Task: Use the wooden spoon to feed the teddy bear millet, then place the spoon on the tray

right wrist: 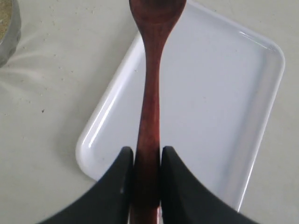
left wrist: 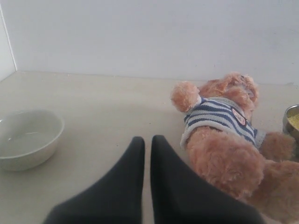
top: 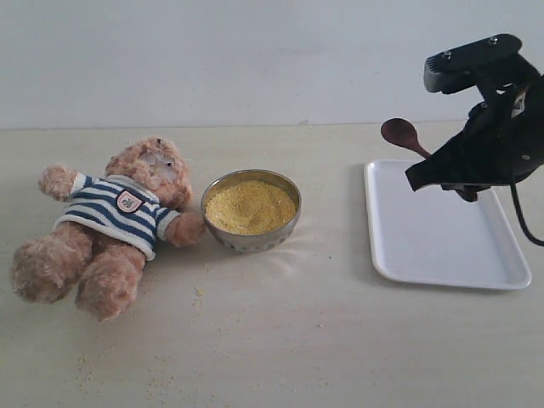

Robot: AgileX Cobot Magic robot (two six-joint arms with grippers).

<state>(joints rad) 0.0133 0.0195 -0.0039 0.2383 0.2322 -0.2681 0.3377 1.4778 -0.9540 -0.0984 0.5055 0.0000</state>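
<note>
The teddy bear (top: pixel 110 223) lies on its back at the left of the table, one paw touching the metal bowl (top: pixel 252 209) heaped with millet (top: pixel 250 206). My right gripper (top: pixel 425 177) is shut on the handle of the wooden spoon (top: pixel 403 136) and holds it in the air over the left part of the white tray (top: pixel 442 255); the spoon's bowl points toward the millet. In the right wrist view the spoon (right wrist: pixel 150 93) runs out from between the fingers over the tray (right wrist: pixel 219 93). My left gripper (left wrist: pixel 147 142) is shut on nothing, beside the teddy bear (left wrist: pixel 224 135).
Loose millet grains (top: pixel 197 297) lie scattered on the table in front of the bear. A pale ceramic bowl (left wrist: pixel 28 137) stands to one side in the left wrist view. A white wall backs the table.
</note>
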